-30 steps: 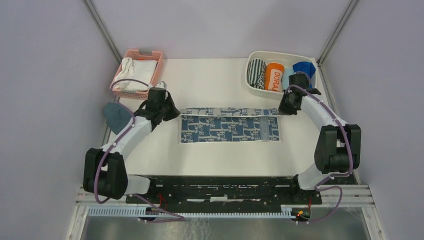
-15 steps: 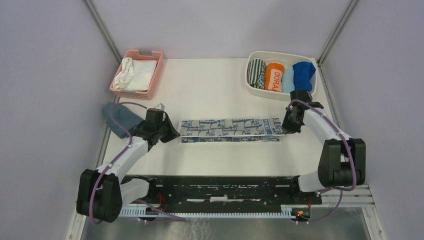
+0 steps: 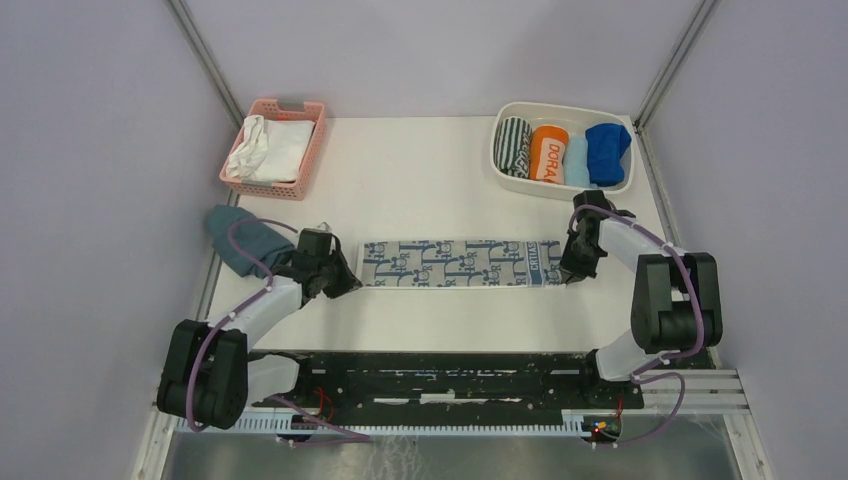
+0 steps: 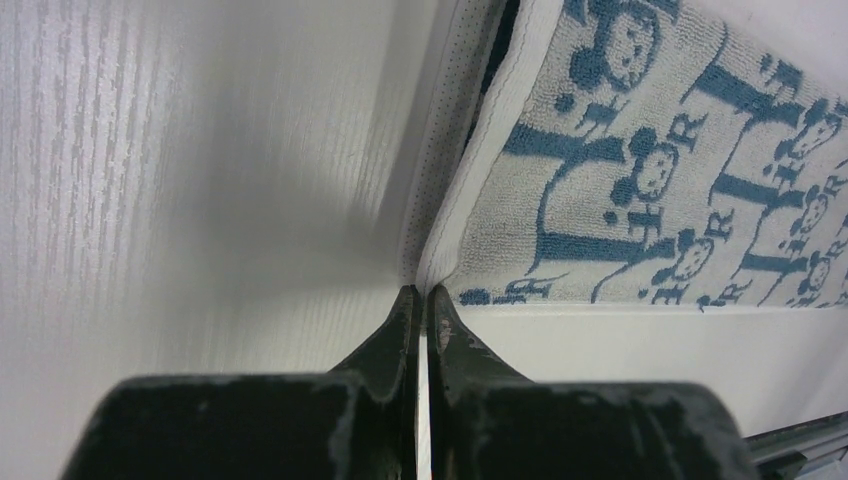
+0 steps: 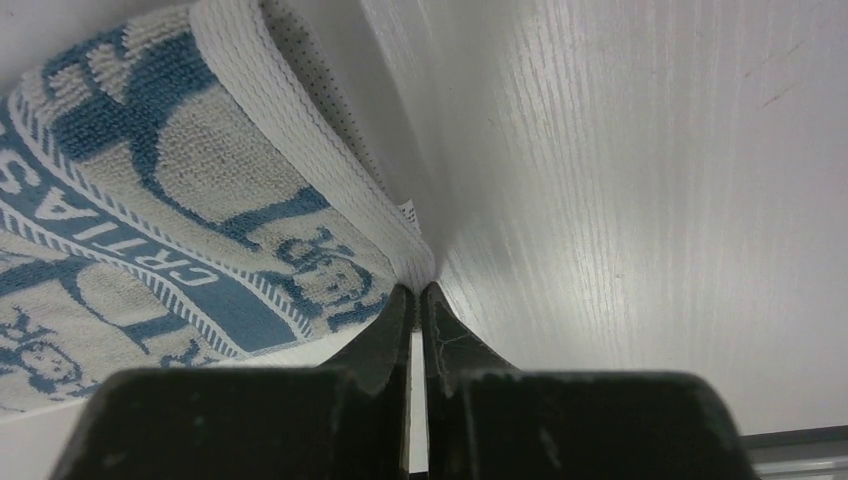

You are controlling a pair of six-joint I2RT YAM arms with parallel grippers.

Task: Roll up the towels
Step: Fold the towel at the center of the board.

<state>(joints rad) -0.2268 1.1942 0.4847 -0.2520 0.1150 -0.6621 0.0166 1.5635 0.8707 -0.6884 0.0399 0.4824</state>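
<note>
From above, shows the patterned towel (image 3: 455, 263) folded into a strip across the near counter (image 3: 430, 180), left tool (image 3: 347, 281) and right tool (image 3: 570, 270) at its 2 ends, open room behind, teal-grey cloth (image 3: 240, 240) near the left tool. At the wrists, shows the left tool (image 4: 420, 300) pressed together on the strip's white hem and the right tool (image 5: 415, 295) pinching the end corner, tips almost touching. Looks like the lengthwise fold finishing; next calls for releasing and rolling from 1 end, hems kept square.
</note>
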